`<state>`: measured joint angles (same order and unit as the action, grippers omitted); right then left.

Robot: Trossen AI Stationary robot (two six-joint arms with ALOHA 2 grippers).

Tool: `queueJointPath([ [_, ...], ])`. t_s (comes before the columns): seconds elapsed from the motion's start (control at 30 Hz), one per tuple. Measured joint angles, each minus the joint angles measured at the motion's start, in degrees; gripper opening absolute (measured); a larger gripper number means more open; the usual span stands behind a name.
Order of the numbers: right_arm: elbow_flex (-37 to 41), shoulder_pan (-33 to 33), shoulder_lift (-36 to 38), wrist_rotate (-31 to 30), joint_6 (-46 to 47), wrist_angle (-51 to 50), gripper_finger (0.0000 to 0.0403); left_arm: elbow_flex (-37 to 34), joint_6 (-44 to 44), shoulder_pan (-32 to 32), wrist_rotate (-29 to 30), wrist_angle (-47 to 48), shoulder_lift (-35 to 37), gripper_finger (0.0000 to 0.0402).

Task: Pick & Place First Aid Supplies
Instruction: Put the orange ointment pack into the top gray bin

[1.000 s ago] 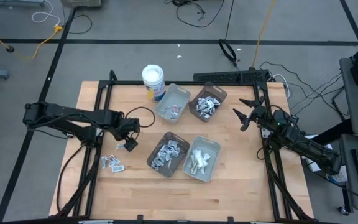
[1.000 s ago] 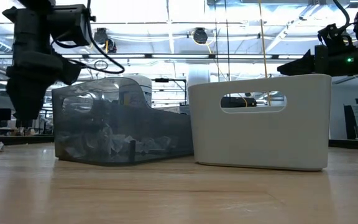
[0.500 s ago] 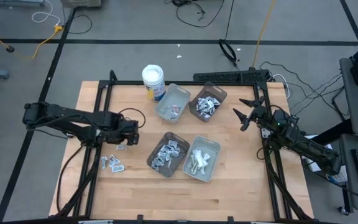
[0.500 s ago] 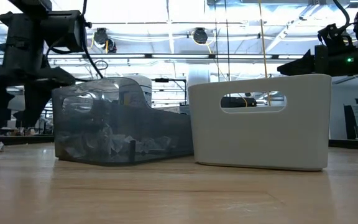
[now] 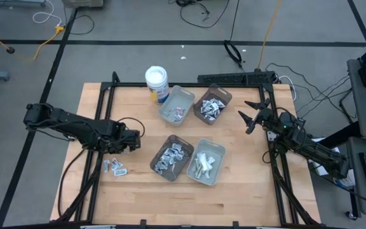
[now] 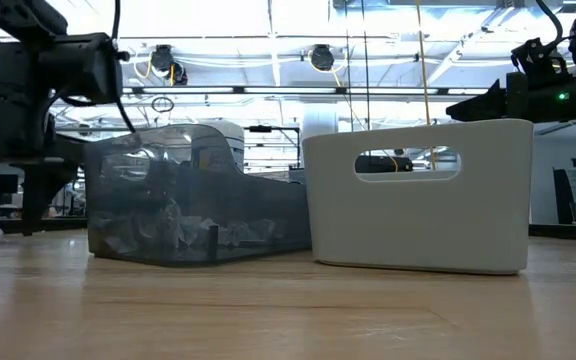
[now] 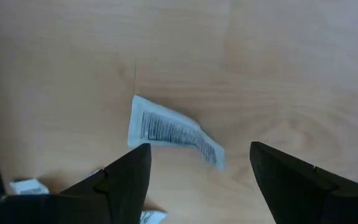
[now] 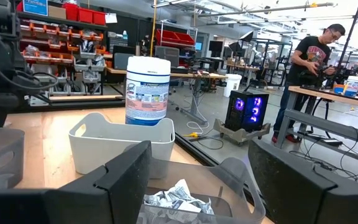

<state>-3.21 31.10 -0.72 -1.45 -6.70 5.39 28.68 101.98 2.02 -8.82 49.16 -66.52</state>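
Observation:
A white printed packet (image 7: 173,130) lies flat on the bare wood. My left gripper (image 7: 199,150) points straight down over it, open, a finger on either side and clear of it. In the high view this gripper (image 5: 129,142) is left of the trays. A few more packets (image 5: 114,166) lie loose nearer the front edge. Other first aid supplies fill the four trays, such as the near-left tray (image 5: 172,157). My right gripper (image 5: 253,115) waits open and level above the table's right side, holding nothing.
Four trays stand mid-table: far left (image 5: 176,105), far right (image 5: 213,104), near right (image 5: 206,162) and the near-left one. A white tub with a blue label (image 5: 157,83) stands behind them. Bare wood lies toward the front edge. A person (image 8: 312,53) stands in the room beyond.
My left gripper has come down toward the table over the packet and has rolled about its own downward line, so its fingers now stand at a different angle. The right arm has kept still.

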Motion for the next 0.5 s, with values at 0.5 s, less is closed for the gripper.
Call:
queueJointPath([
  [0.5,0.0,0.0,0.0,0.0,0.0,0.0,0.0263,-1.1,-0.6,0.0,1.2,0.1,-1.4,0.0149],
])
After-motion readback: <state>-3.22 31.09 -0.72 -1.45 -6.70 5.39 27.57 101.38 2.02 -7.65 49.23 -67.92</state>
